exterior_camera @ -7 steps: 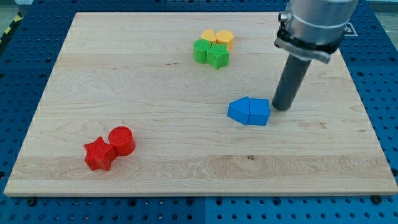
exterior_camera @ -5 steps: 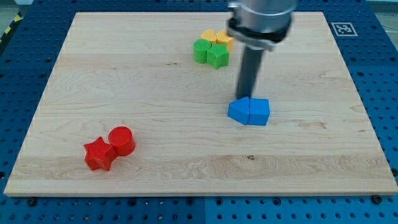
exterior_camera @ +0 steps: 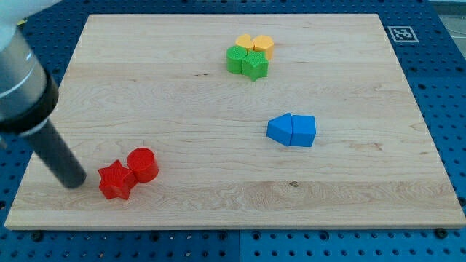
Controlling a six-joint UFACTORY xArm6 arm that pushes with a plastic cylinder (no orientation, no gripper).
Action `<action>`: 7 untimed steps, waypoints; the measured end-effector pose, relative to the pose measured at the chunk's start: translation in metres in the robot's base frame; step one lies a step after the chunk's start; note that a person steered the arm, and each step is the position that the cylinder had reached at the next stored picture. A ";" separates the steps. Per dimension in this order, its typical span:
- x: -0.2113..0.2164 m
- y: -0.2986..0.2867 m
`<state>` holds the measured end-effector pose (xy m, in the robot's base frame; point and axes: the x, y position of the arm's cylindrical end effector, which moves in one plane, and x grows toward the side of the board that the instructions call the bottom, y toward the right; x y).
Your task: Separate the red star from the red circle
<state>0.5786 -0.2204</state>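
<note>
Lower left of the frame: our rod stood planted on the wooden board [exterior_camera: 218,189], my tip [exterior_camera: 76,183] just beside the red star [exterior_camera: 116,180] on its left side and not visibly touching it. We carried no pincer at all, only the bare rod, so nothing was gripped or held. The red star sat touching the red circle [exterior_camera: 143,164], which lay against its upper right; the pair was the job in hand and had not yet been parted. We judged the tip's placement deliberate but awkward: a push from there toward the frame's right would likely drive the star into the circle rather than away from it, so a line between the two looked the better bet. Elsewhere, at upper centre, the two yellow blocks [exterior_camera: 255,44] and the green blocks [exterior_camera: 247,62] huddled in one cluster, and the two blue blocks [exterior_camera: 292,130] sat joined right of centre, all well apart from the work.
</note>
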 end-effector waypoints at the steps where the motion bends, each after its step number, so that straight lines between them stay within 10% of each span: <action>1: 0.015 0.033; 3: 0.004 0.127; 5: 0.001 0.068; 7: -0.023 0.127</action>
<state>0.5554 -0.0931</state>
